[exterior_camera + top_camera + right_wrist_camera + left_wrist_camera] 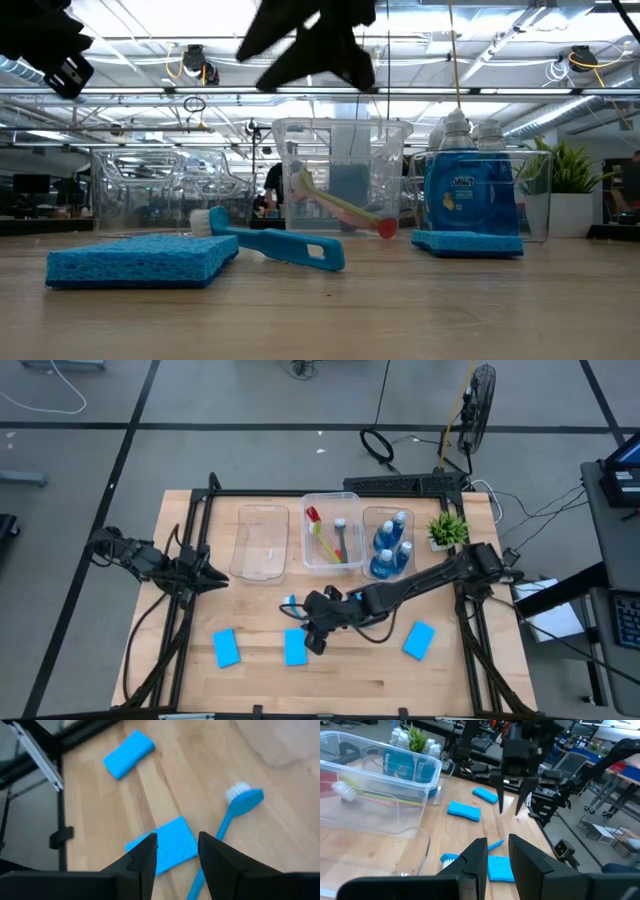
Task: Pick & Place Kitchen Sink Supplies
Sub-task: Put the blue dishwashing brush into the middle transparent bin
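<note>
The blue dish brush (231, 822) lies flat on the table (350, 680) right under the right gripper (177, 852), whose fingers stand parted and empty, beside a blue sponge (167, 845). It looks light, stiff and slick (plastic), so the slim handle's middle seems the best pinch. The left gripper (497, 862) waits at the table's left edge, fingers slightly apart, empty.

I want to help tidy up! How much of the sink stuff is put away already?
Done: small blue bottles fill one clear tub, and brushes lie in the middle tub. In hand: the right end effector hovers open above the flat blue sponge and blue dish brush. Left: four sponges and that brush.
</note>
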